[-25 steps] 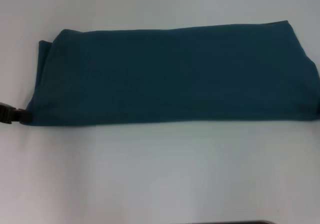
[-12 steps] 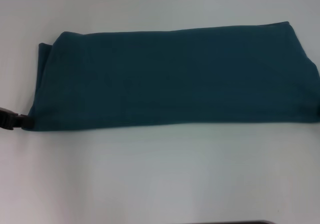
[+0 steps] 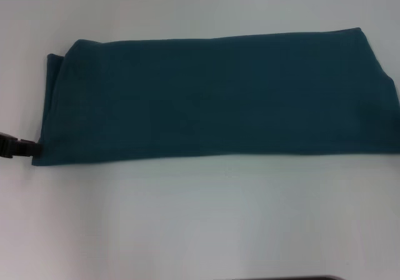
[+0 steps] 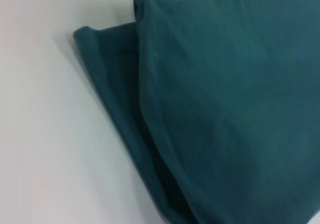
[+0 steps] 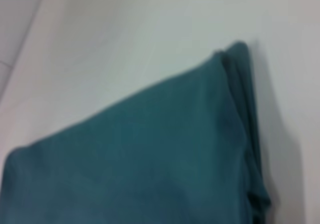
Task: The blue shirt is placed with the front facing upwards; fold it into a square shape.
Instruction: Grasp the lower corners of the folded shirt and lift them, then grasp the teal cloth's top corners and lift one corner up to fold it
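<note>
1. White counter [image 3: 200, 217] fills the frame.
2. Across its upper half lies the blue shirt [image 3: 212, 95], folded into a long band running left to right.
3. At lower left, the left pincer [image 3: 22, 149] touches its corner; grip state unclear. The right pincer is unseen.

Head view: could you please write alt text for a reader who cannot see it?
A blue shirt, folded into a long horizontal band, lies on a white table. The left gripper touches its near left corner at the picture's left edge.
</note>
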You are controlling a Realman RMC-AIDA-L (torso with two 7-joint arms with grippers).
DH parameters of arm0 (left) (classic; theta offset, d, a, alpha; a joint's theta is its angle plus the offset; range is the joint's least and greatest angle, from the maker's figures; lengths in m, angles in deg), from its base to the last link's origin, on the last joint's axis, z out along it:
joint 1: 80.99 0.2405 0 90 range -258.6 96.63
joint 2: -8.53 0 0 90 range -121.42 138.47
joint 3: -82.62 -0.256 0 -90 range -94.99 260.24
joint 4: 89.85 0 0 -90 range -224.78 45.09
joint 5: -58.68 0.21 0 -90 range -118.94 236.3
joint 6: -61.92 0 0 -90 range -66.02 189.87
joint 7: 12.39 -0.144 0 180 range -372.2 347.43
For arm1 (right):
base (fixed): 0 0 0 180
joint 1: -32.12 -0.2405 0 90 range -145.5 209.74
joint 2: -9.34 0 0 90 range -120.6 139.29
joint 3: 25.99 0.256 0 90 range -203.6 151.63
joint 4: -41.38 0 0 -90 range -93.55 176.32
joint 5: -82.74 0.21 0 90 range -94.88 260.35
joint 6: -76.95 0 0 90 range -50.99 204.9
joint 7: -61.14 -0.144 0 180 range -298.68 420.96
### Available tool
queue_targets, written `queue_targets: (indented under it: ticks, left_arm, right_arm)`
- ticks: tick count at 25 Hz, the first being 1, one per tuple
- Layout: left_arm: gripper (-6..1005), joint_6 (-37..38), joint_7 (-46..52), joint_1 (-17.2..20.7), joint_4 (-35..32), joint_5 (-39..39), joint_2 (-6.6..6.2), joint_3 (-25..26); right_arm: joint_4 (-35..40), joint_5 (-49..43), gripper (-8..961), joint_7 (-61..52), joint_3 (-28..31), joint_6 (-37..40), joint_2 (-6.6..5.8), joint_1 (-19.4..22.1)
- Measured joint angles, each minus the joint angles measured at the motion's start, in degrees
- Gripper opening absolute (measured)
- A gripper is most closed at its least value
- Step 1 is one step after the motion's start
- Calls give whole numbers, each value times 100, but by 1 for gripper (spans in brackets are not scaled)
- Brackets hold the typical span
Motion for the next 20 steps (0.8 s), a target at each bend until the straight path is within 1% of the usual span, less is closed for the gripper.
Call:
queue_targets:
  ticks: [3, 7, 9, 12, 14, 15, 17, 18, 20]
  left_arm:
    - [126, -30, 43, 34, 175, 1, 15, 118]
    - [185, -90, 41, -7, 334, -64, 32, 393]
    - [264, -146, -10, -80, 353, -191, 73, 480]
    - [383, -253, -119, -205, 319, -323, 186, 469]
    - [446, -358, -273, -300, 261, -295, 322, 439]
    - [478, -389, -320, -324, 243, -271, 360, 434]
    - [541, -459, -390, -372, 182, -222, 427, 396]
    - [572, -494, -394, -383, 146, -209, 447, 377]
    - [578, -551, -396, -385, 81, -185, 454, 355]
  right_arm:
    - [148, 14, 191, 9, 280, 203, 0, -74]
    - [209, 83, 356, 143, 541, 373, -1, -293]
    - [189, 132, 438, 259, 568, 376, 8, -431]
    - [132, 159, 565, 462, 551, 334, 73, -665]
    - [126, 158, 649, 513, 526, 321, 131, -800]
    - [125, 156, 685, 519, 521, 316, 179, -897]
    - [125, 155, 757, 520, 525, 309, 196, -944]
    - [124, 158, 756, 521, 536, 305, 208, -976]
    - [121, 198, 754, 522, 558, 296, 230, -1020]
